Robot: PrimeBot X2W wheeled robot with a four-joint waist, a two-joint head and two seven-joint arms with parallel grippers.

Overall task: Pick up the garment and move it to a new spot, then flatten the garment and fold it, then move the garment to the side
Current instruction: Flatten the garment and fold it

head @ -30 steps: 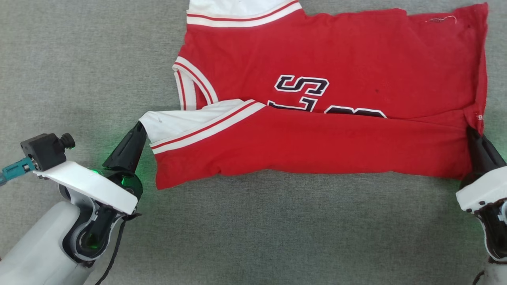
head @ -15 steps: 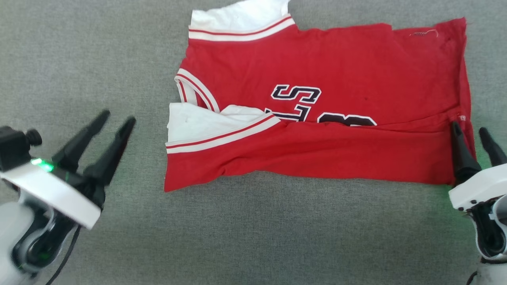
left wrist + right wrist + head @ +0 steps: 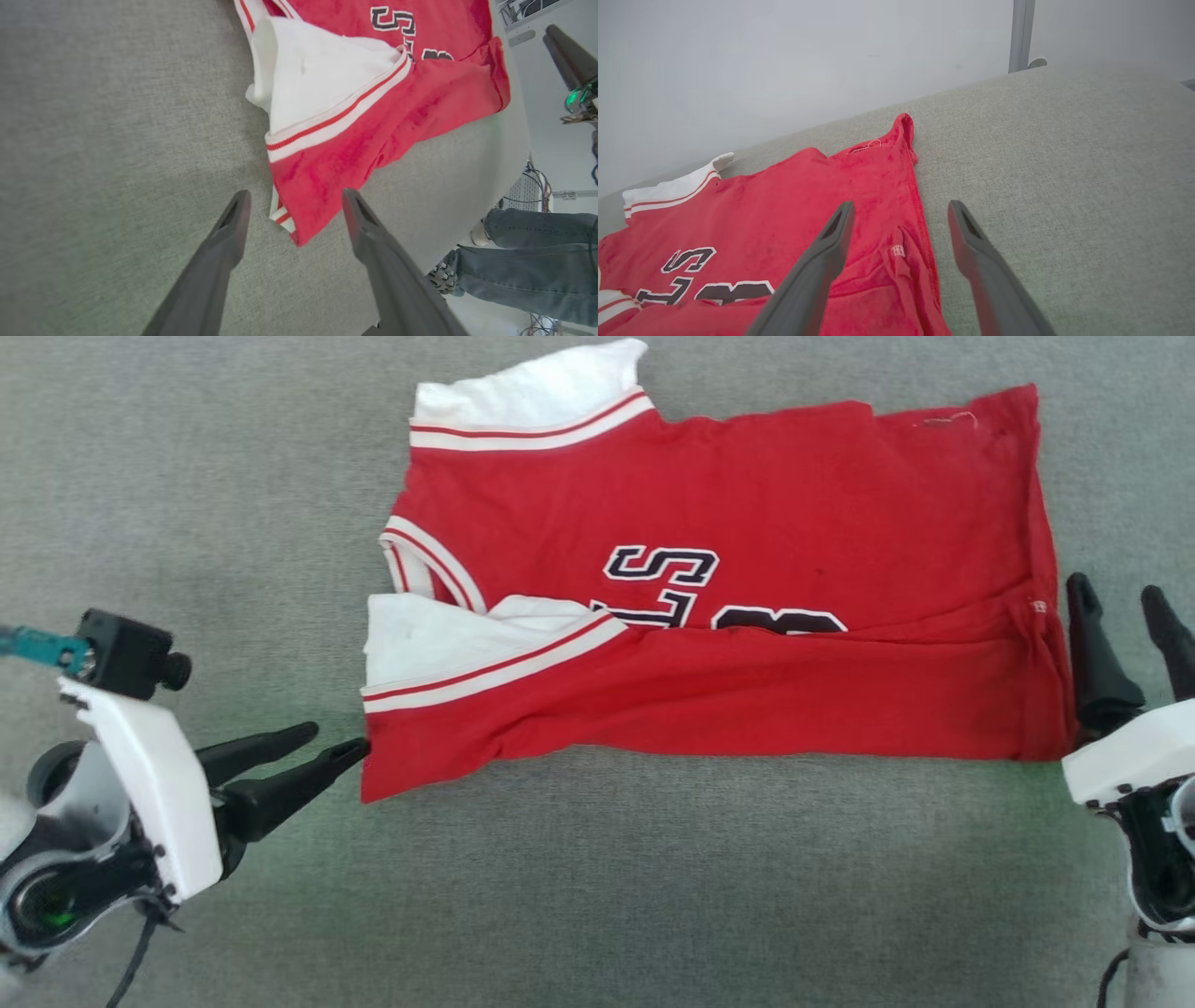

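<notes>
The garment [image 3: 747, 523], a red T-shirt with white sleeves and striped trim, lies on the grey cloth surface with its near long side folded up over the chest lettering. My left gripper [image 3: 331, 745] is open, its tips at the garment's near left corner [image 3: 303, 219], nothing between the fingers. My right gripper [image 3: 1116, 593] is open beside the garment's right hem [image 3: 920, 242], holding nothing. In the left wrist view my left gripper [image 3: 292, 205] straddles that red corner. In the right wrist view my right gripper [image 3: 901, 210] stands over the hem.
The grey fabric surface [image 3: 597, 896] stretches around the shirt, with free room in front and to the left. In the left wrist view a person's legs in jeans [image 3: 523, 261] stand beyond the surface's edge. A pale wall and a metal post [image 3: 1020, 32] lie behind.
Both grippers have opened and let go of the garment's folded side, which now lies on the surface. My left gripper has swung round to the near left corner. The camera shifted slightly.
</notes>
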